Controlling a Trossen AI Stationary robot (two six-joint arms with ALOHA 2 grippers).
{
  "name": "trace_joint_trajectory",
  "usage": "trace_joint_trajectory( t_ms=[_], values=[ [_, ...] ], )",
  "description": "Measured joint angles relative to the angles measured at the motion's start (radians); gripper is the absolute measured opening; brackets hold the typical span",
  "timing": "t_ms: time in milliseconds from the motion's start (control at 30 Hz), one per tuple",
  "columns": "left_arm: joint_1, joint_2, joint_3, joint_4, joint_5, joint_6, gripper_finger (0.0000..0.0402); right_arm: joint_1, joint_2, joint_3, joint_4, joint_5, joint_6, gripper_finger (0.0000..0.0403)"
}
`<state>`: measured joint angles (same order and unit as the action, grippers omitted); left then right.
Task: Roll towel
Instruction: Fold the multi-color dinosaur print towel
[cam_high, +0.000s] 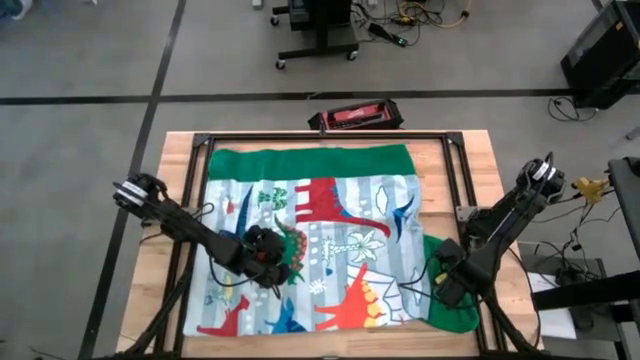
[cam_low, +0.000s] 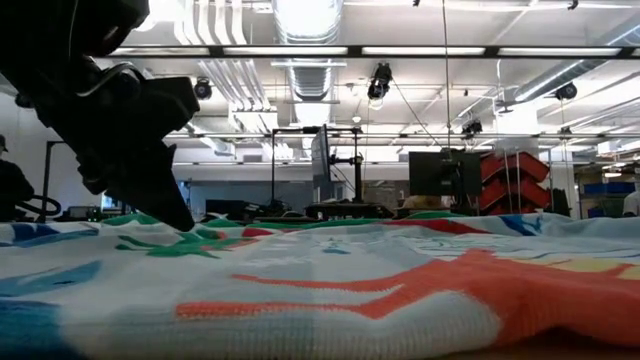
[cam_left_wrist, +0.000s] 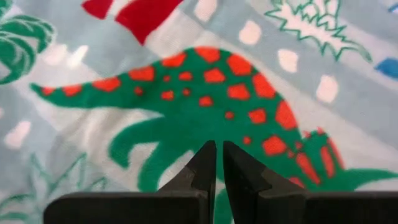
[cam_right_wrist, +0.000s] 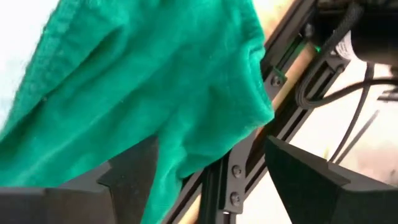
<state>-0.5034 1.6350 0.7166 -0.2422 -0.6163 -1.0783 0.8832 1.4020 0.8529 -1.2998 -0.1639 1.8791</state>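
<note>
You had the towel (cam_high: 320, 240) spread flat over the wooden table (cam_high: 170, 170), green border at the far edge. Your left gripper (cam_left_wrist: 219, 163) sat fingers pinched together over the green spotted dinosaur (cam_left_wrist: 217, 93), apparently holding nothing. Your right gripper (cam_right_wrist: 211, 168) stood wide at the green corner (cam_high: 452, 312), which draped loosely between its fingers.

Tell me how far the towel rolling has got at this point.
Barely started. The towel lies spread flat on the table, no roll formed. The left gripper, shut, presses its middle; the right gripper stands open at the green corner. All the rolling remains.
</note>
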Motion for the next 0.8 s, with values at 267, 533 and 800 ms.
trace_joint_trajectory(
  t_ms=[267, 533, 800],
  values=[
    [0.004, 0.047, 0.0, 0.018, -0.003, 0.049, 0.0013, -0.015, 0.082, -0.041, 0.046, 0.007, 0.072, 0.0265],
    [0.006, 0.043, 0.0, 0.019, -0.004, 0.075, 0.0013, -0.02, 0.187, -0.058, 0.136, 0.0, 0.059, 0.0251],
    [0.008, 0.042, 0.001, 0.04, -0.002, 0.078, 0.0013, -0.028, 0.165, -0.035, 0.029, -0.101, -0.022, 0.0179]
  ],
)
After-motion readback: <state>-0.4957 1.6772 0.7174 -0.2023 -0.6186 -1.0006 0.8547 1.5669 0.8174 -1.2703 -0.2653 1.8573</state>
